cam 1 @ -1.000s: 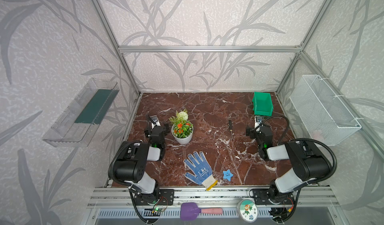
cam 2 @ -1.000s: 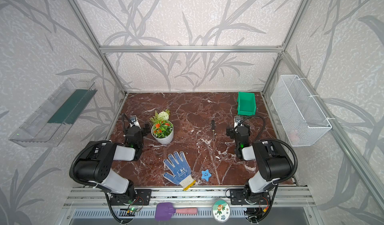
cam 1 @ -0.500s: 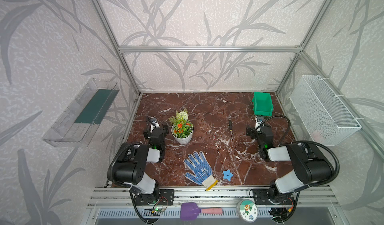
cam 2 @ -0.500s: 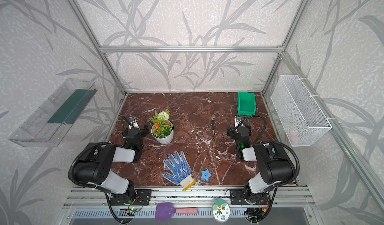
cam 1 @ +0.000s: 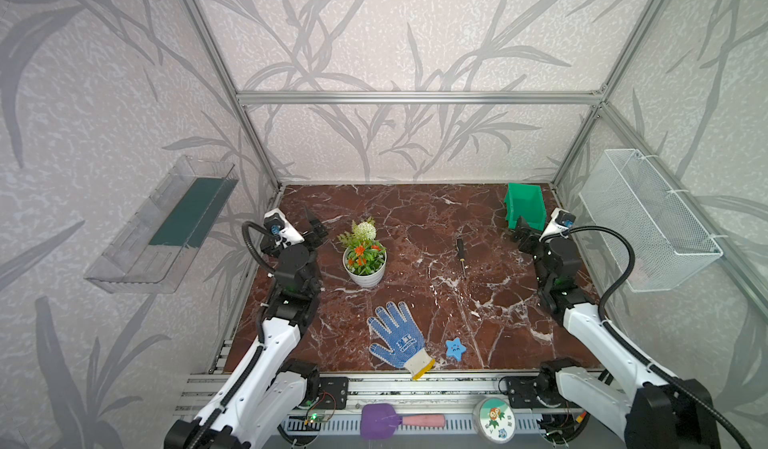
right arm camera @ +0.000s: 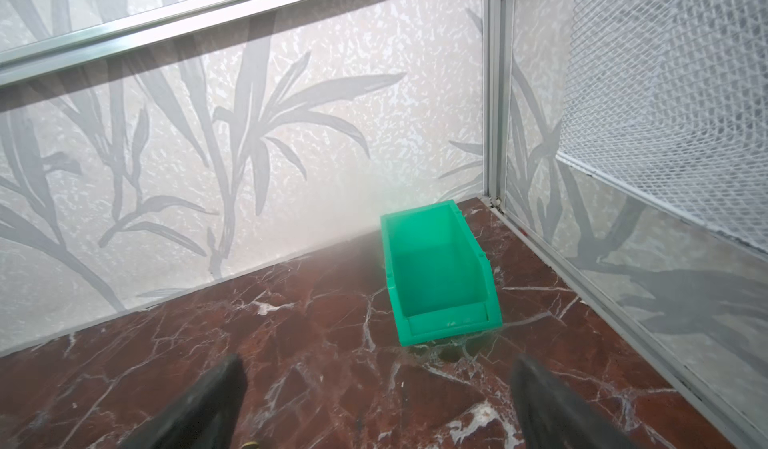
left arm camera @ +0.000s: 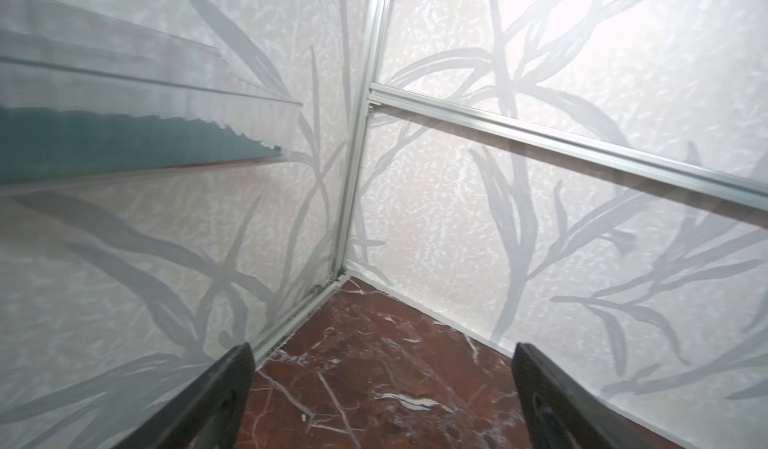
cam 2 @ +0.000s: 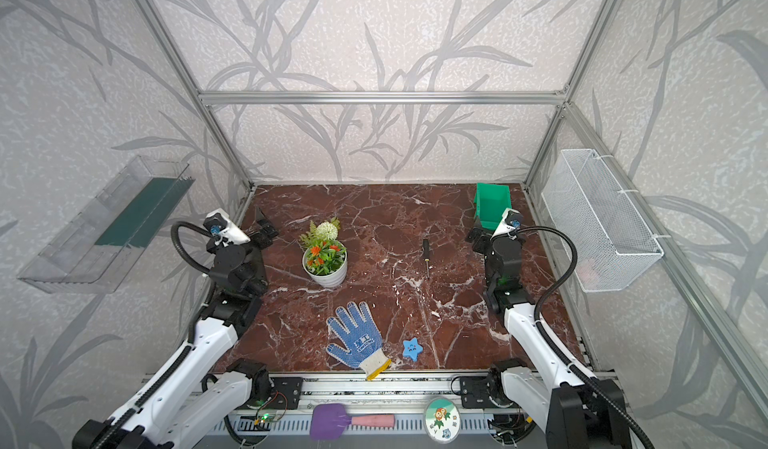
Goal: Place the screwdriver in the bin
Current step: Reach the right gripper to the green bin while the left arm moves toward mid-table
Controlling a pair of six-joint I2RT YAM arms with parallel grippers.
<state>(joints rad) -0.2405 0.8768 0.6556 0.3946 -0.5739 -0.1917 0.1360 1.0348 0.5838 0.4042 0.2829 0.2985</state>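
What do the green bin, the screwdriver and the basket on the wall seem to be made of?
The bin: likely moulded plastic, uniform green with a soft sheen. The screwdriver: thin bright shaft, probably metal; dark handle, too small to tell. The basket: white see-through mesh, probably coated wire.

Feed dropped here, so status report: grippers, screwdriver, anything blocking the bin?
Left gripper open, empty; right gripper open, empty. Screwdriver flat on the table, untouched. Bin empty; no object between them.

1. In far right corner of table [cam 1: 415, 218]: bin [cam 1: 524, 206].
2. Left of it and nearer, well apart: screwdriver [cam 1: 460, 256].
3. Further left: flower pot [cam 1: 364, 266].
4. Near front edge: glove [cam 1: 398, 339], with star [cam 1: 455, 349] just right of it.
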